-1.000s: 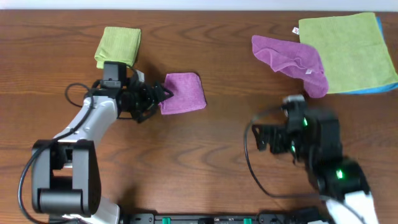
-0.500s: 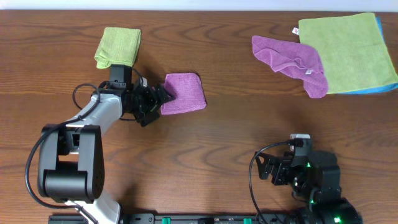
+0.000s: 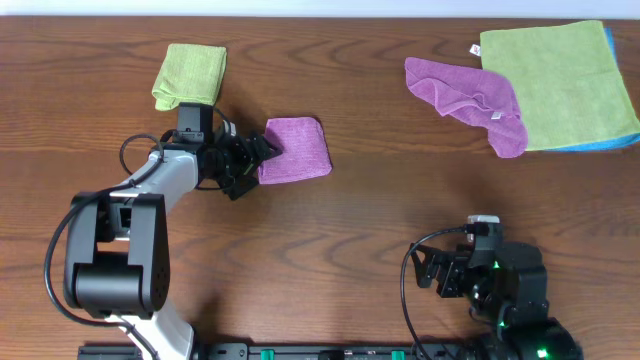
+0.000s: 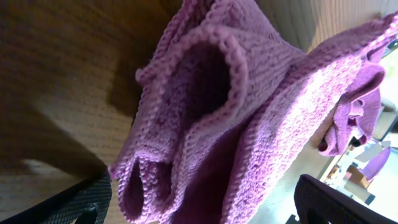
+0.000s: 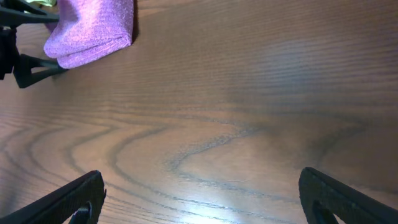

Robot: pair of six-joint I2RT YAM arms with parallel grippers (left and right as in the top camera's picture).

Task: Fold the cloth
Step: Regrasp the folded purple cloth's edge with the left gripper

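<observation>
Two pairs of jaws over a wooden counter [image 3: 350, 220]. Behind the left jaws and off to their side: a folded lime-green cloth [image 3: 190, 72], near the left arm [image 3: 165, 182]. Left jaws: spread, one finger [image 4: 74, 205] either side of the cloth [image 3: 296, 150], straddling its near edge; cannot tell whether either finger touches it. Directly ahead of the left jaws and partly between them: the cloth, folded into a small purple rectangle, flat on the counter, its layered edges bulging open toward the left wrist camera. Right jaws: spread wide, well above bare wood, well apart from the cloth, seen far ahead and to their left. Far beyond the right jaws: a rumpled purple cloth [image 3: 470, 95], overlapping a large flat lime-green cloth [image 3: 560, 80] with a blue edge [image 3: 610, 143] showing beneath.
</observation>
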